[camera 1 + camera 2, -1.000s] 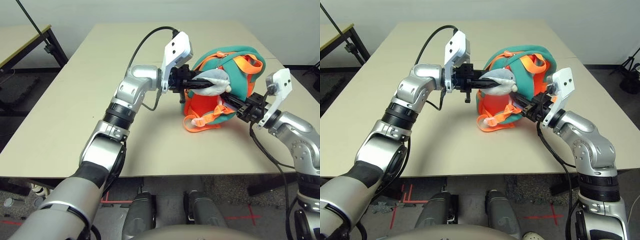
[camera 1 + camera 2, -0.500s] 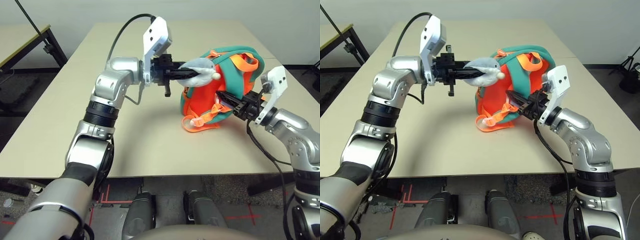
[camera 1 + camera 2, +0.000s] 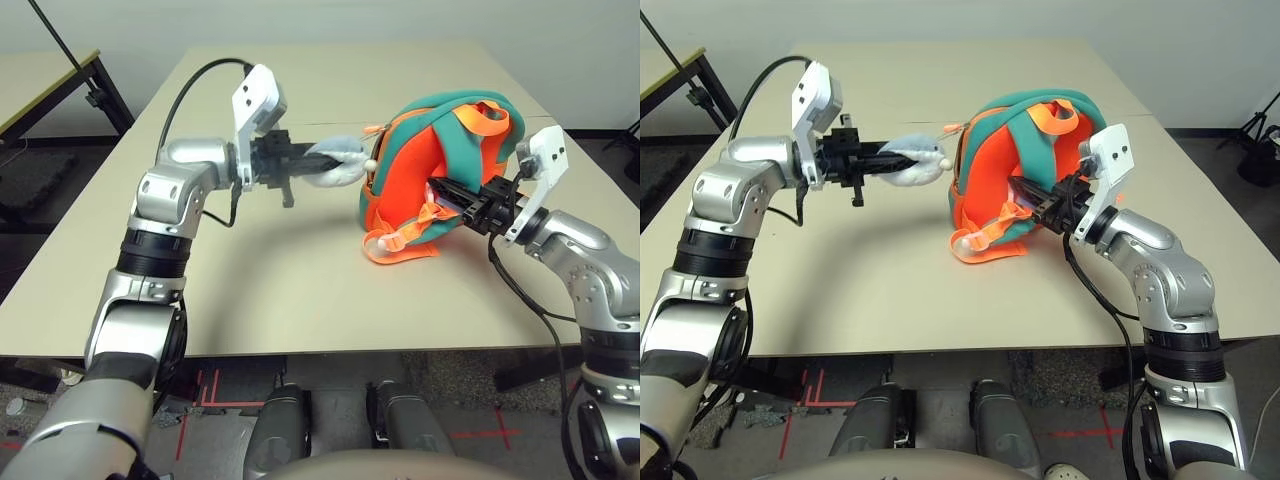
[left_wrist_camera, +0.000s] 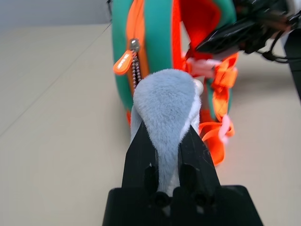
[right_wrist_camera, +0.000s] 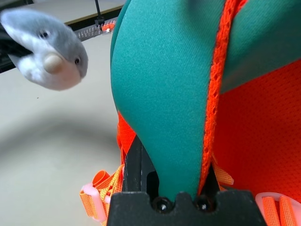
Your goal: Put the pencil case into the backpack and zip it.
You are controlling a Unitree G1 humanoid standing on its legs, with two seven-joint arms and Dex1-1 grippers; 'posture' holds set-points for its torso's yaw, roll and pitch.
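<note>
Backpack (image 3: 440,175) is sitting upright on the beige table (image 3: 250,270), right of the middle, orange mesh back panel and teal shoulder straps facing the robot, with orange webbing and pale buckles (image 3: 400,240) pooled at its base. Can't spot the pencil case anywhere, so no idea where that is.

Left gripper (image 4: 164,141) is clamped down nearly all the way on the grey plush shark (image 3: 335,162), both black fingers (image 4: 141,150) squeezing the fuzzy body between them. The shark is stretched out sideways off the left side of the bag, hanging above the tabletop, and it's hooked to the bag by a little bead chain (image 4: 137,70) next to an orange zip pull (image 4: 123,62). That arm reaches out level with the gripper pointing right toward the bag.

Right gripper (image 5: 174,174) is pinched almost shut on a teal shoulder strap (image 5: 174,94) with orange edging, fingers either side of it. That arm comes in from the right, forearm bent, gripper roughly level and pointing left into the bag's back panel.
</note>
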